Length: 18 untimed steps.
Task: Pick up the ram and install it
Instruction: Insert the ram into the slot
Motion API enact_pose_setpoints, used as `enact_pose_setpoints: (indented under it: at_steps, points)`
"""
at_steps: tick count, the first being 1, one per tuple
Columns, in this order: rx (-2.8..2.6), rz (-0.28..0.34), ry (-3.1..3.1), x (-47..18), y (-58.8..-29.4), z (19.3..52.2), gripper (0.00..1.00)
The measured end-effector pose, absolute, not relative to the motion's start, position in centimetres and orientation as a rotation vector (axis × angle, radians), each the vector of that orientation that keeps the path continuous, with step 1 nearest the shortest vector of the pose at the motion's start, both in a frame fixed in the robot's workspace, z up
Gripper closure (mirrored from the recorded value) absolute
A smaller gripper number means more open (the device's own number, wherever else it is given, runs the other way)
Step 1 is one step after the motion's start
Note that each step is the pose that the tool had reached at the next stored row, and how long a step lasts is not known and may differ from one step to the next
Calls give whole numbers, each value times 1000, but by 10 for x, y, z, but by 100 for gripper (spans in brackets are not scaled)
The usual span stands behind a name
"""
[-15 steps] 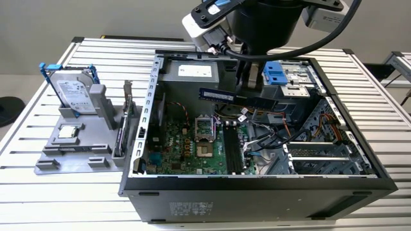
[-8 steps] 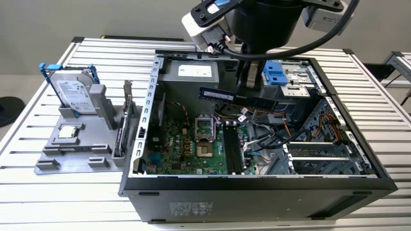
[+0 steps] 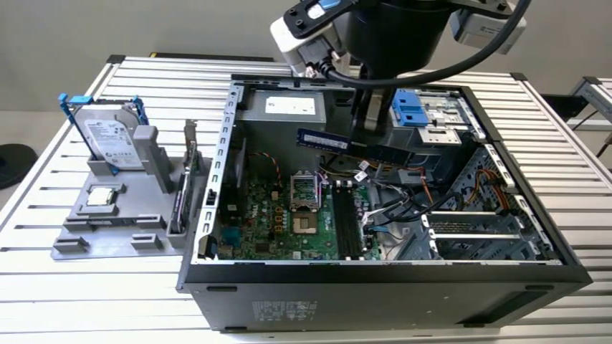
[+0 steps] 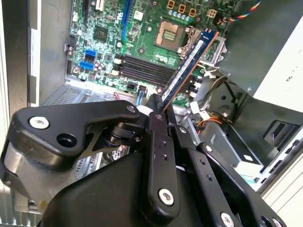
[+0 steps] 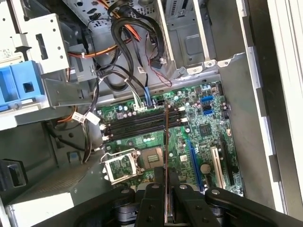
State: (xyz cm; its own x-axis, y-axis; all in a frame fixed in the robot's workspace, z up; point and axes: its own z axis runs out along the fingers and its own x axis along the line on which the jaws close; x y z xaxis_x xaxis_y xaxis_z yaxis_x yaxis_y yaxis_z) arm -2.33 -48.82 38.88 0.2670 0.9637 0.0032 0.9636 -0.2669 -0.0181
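Nearest the lens: the black linkage bars of my gripper (image 4: 158,108), with their silver screws, crowd the foreground in both wrist views.
Gripper state: the fingers are pressed together near the middle of the ram (image 4: 189,61). In the first wrist view I see the gripper (image 5: 166,178) clamping the stick edge-on.
Ram: I see a long dark blue stick with a copper-coloured contact edge, jutting out from the fingertips and free at both ends.
Ram position: it hangs in the air inside the open computer case (image 3: 383,276), above the motherboard, and is not seated in anything. In the exterior view the ram (image 3: 322,140) lies level near the case's back wall, with the gripper (image 3: 366,136) near its middle.
Memory slots: the long black slots (image 4: 142,71) lie on the green board below the stick. In the exterior view the stick runs crosswise to them.
Processor socket: a square metal-framed socket (image 5: 120,165) sits just beside the slots.
Cables: I see a black and orange bundle (image 5: 123,75) looping past the slots' end.
Blue bracket: a blue plastic bracket (image 3: 411,107) sits in the drive bay, near the arm.
Outside the case: on the exterior view's left, a hard drive (image 3: 110,140) stands upright on a grey fixture (image 3: 125,215).
Table: a slatted metal table (image 3: 57,301) carries it all.
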Motion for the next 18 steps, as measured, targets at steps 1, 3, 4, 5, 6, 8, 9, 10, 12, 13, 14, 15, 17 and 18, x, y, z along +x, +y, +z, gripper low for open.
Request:
enact_pose_setpoints:
  at_steps: [1, 3, 4, 5, 6, 8, 9, 10, 12, 13, 14, 15, 17, 18]
  points:
    - [-2492, 13, -1886, -23, -488, 389, 100]
    - [-2501, 13, -1874, -23, -488, 389, 100]
    - [-2506, 13, -1868, -23, -488, 389, 100]
    - [-2510, 13, -1861, -23, -488, 389, 100]
    - [-2515, 13, -1855, -23, -488, 389, 100]
    - [-2524, 13, -1843, -23, -488, 389, 100]
    - [-2528, 13, -1837, -23, -488, 389, 100]
    - [-2532, 13, -1831, -23, -488, 389, 100]
    - [-2541, 13, -1819, -23, -488, 389, 100]
    - [-2546, 12, -1813, -23, -488, 389, 100]
    - [-2550, 12, -1806, -23, -488, 389, 100]
    - [-2554, 12, -1800, -23, -488, 389, 100]
    - [-2564, 12, -1787, -23, -488, 389, 100]
    - [-2568, 12, -1780, -23, -488, 389, 100]
